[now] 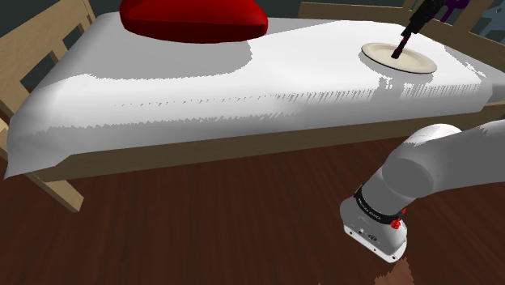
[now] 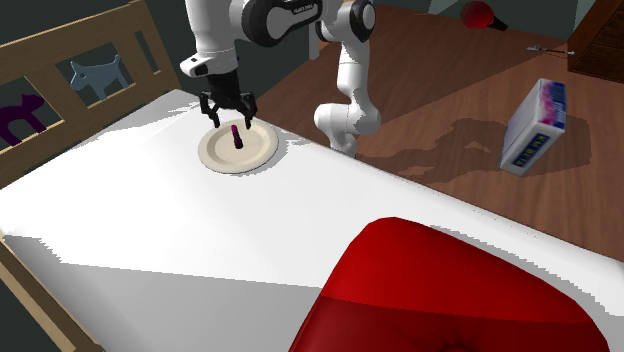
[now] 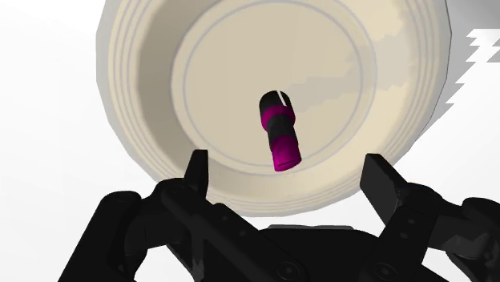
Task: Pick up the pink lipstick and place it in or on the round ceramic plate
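Lipstick (image 3: 279, 130) standing on plate (image 3: 136, 88); claw (image 3: 285, 159) wide open above, empty; arm (image 2: 215, 30) pointing down

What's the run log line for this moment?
lipstick: standing on plate | gripper: open, above lipstick, not touching | plate: on white bed

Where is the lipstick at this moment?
The lipstick stands near the middle of the plate on the white bed, at the second exterior view's upper left, just below the open gripper.
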You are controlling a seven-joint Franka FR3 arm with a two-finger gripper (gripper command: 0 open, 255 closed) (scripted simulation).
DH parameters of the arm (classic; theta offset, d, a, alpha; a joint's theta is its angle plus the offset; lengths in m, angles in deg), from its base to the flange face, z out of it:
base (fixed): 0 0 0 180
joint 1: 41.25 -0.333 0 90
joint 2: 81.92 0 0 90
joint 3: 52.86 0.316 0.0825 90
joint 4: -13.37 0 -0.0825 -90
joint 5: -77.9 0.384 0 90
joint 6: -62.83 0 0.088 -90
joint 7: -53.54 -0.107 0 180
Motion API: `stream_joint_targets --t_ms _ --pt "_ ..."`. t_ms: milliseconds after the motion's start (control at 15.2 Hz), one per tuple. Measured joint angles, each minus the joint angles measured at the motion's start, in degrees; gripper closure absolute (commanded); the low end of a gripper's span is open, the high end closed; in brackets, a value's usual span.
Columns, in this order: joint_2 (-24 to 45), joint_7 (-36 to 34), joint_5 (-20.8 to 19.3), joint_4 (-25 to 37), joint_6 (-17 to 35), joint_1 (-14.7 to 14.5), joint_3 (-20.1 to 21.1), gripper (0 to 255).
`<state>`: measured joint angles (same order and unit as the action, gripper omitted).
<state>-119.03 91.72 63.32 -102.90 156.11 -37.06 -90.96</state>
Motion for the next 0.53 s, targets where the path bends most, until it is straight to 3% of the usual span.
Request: stream_joint_targets --t_ms 330,528 --pt "1.5 0.7 1.0 7.7 -6.3 -0.6 0.7 0" --pt "1.9 0.9 1.2 8.7 -6.9 -0.8 0.6 0"
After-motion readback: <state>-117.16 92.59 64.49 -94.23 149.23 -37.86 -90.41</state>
